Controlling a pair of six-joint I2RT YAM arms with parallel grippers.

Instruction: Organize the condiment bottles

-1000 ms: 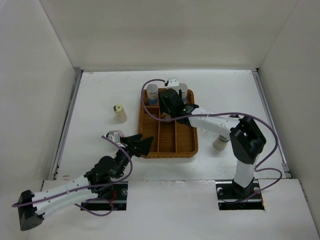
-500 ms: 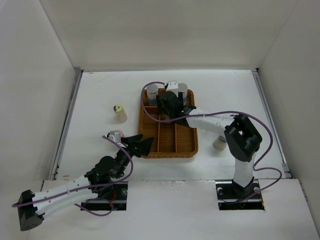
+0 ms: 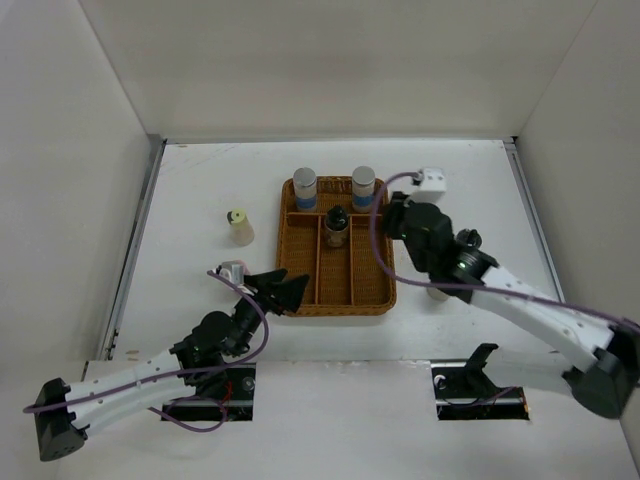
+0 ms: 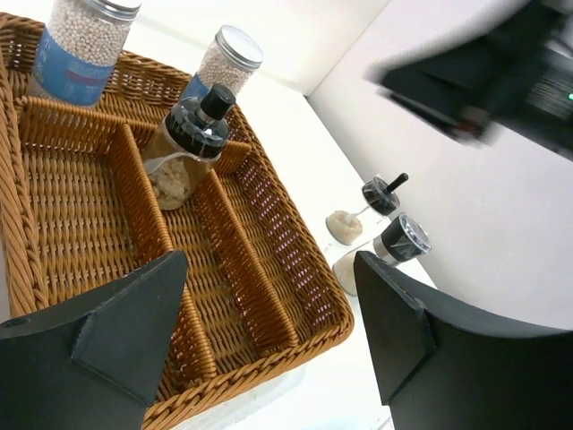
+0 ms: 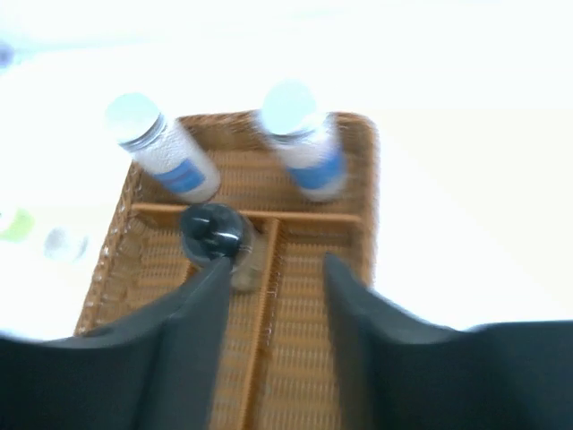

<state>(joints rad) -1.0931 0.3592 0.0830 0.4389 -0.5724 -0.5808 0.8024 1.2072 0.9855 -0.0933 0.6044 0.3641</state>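
Note:
The brown wicker tray (image 3: 388,290) holds two silver-lidded, blue-labelled jars (image 3: 305,187) (image 3: 363,186) in its back compartment. A black-topped glass shaker (image 3: 336,225) stands upright in the middle long compartment. A cream-coloured shaker (image 3: 238,227) stands on the table left of the tray. Two more black-topped shakers (image 4: 380,195) (image 4: 401,240) stand right of the tray. My right gripper (image 5: 273,282) hovers open and empty above the tray's right side, apart from the shaker (image 5: 213,235). My left gripper (image 4: 269,291) is open and empty at the tray's near left corner.
White walls close in the table on the left, back and right. My right arm (image 3: 520,305) stretches over the table right of the tray and covers most of the two shakers there. Purple cables loop from both wrists.
My right gripper has let go of the black-topped shaker in the tray's middle compartment and drawn back up and to the right. The left arm has not moved.

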